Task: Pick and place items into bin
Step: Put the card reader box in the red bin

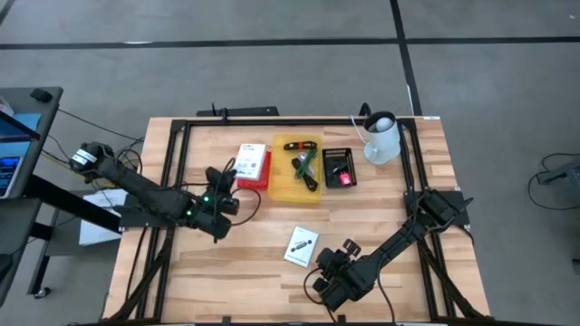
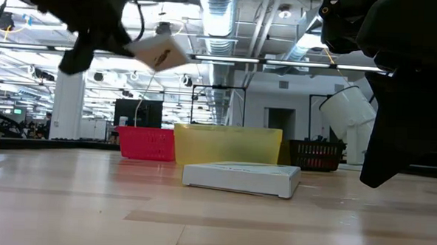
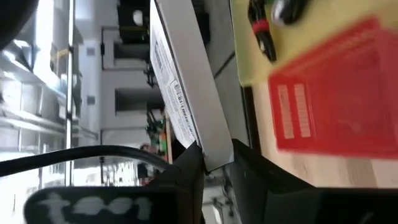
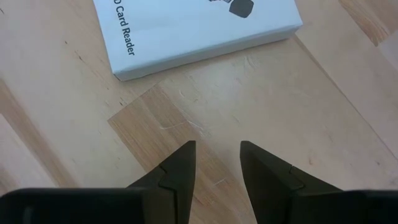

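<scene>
A flat white box (image 3: 186, 81) is being held clamped in the left gripper (image 3: 214, 165), lifted off the table; the red bin (image 3: 336, 93) is lying just ahead. The right gripper (image 4: 217, 158), nearer the card-reader box (image 4: 186, 31), is being held apart, empty.

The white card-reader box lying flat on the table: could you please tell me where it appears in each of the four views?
High view: the white card-reader box lies low of centre, between the arms.
Low view: it lies flat at centre, before the yellow bin.
Left wrist view: not in it; the box there is another one, held by the left gripper.
Right wrist view: at the top, ahead of the open right gripper.
Shared landmark: the yellow bin.
</scene>
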Robot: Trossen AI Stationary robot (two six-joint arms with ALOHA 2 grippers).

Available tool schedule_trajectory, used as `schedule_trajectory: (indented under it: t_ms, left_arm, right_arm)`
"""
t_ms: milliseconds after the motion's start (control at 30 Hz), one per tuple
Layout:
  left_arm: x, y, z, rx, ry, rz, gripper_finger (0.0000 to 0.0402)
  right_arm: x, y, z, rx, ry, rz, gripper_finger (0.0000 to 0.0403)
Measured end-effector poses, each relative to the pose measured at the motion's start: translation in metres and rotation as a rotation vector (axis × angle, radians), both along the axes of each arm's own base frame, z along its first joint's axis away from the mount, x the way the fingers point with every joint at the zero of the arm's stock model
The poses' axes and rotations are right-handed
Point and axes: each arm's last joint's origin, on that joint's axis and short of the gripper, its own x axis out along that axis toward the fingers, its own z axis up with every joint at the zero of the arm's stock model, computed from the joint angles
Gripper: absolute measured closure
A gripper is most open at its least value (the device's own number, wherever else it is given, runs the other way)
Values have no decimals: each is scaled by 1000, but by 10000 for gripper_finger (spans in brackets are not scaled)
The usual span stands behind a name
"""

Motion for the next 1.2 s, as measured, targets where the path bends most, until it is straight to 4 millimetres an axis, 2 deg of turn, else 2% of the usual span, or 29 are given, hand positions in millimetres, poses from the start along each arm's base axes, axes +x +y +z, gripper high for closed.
schedule_trajectory:
  t_ms: [333,700,1200]
  left_arm:
    - [-11,26,-39,-3,9,112,352]
    - [-1,24,-43,-1,77,39,352]
    - [18,29,-78,4,159,84,352]
  right_arm:
    - [0,0,0,2,-2,0,282]
    - [0,0,0,3,-4,0,282]
    - [1,1,0,5,-6,7,282]
